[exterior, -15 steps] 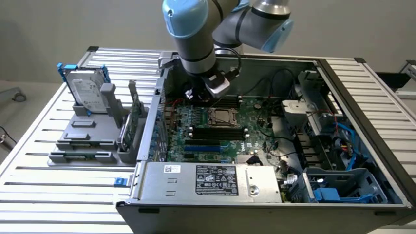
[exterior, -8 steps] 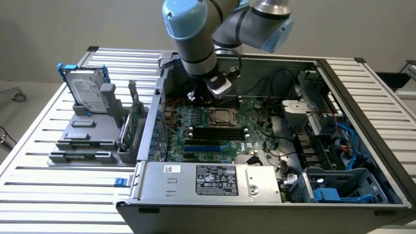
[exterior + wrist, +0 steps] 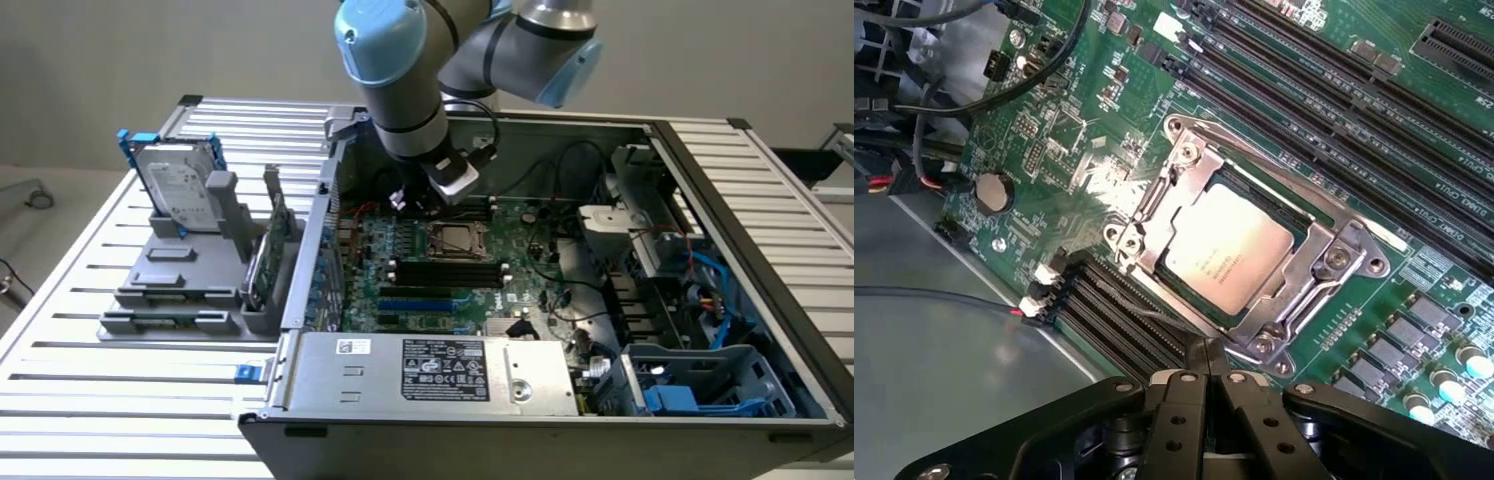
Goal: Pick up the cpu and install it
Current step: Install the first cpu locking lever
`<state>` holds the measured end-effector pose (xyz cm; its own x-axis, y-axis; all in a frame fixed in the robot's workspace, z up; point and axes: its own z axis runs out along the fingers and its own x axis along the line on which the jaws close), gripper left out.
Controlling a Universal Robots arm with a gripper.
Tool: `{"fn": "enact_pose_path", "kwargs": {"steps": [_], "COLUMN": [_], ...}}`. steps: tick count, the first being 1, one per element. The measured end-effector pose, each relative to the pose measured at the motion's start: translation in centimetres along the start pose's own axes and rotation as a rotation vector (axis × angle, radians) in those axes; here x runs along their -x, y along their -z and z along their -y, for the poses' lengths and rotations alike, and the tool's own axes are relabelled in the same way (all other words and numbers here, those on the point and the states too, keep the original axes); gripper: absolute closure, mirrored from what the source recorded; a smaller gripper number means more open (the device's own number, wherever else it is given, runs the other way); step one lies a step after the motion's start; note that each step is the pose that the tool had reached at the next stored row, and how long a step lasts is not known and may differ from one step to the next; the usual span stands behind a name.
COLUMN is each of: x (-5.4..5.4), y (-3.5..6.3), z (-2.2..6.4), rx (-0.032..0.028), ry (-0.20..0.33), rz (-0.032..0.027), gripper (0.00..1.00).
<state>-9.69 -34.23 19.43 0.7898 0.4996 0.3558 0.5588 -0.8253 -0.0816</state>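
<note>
The cpu (image 3: pixel 1226 248) lay flat inside the socket frame (image 3: pixel 1324 262); it looked light, rigid, fragile, best held by its edges; the gripper (image 3: pixel 1206 385) hovered beside it, fingers pressed together, empty.

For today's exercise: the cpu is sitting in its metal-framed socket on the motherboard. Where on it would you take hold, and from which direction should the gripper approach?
Come straight down from above. The cpu lies flat, its shiny top facing up, recessed inside the socket frame, which probably blocks any sideways approach. Grip two opposite edges of the chip where the frame leaves its pale rim exposed; the room beside them looks tight. The gripper is shut, near the socket, holding nothing.
</note>
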Motion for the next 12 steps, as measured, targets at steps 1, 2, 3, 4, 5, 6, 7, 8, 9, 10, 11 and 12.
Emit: {"fn": "enact_pose_path", "kwargs": {"steps": [1, 2, 3, 4, 5, 6, 7, 8, 9, 10, 11, 12], "x": [-0.04, -0.09, -0.14, -0.2, -0.27, -0.33, -0.41, -0.49, -0.56, -0.62, -0.66, -0.7], "y": [-0.05, -0.09, -0.15, -0.2, -0.25, -0.3, -0.36, -0.42, -0.48, -0.54, -0.59, -0.65], "z": [-0.04, -0.08, -0.13, -0.17, -0.19, -0.17, -0.13, -0.05, 0.05, 0.16, 0.24, 0.3], "rx": [0.0015, 0.003, 0.0044, 0.0058, 0.0073, 0.009, 0.0106, 0.0119, 0.0133, 0.0139, 0.0141, 0.0138], "ry": [0.001, 0.001, 0.002, 0.003, 0.003, 0.004, 0.004, 0.005, 0.005, 0.006, 0.006, 0.006], "rz": [-0.0011, -0.0021, -0.003, -0.0035, -0.0034, -0.0029, -0.002, -0.0009, -0.0003, 0.0001, 0.0002, -0.0004], "gripper": [0.89, 0.89, 0.89, 0.89, 0.89, 0.89, 0.89, 0.89, 0.89, 0.89, 0.89, 0.89]}}
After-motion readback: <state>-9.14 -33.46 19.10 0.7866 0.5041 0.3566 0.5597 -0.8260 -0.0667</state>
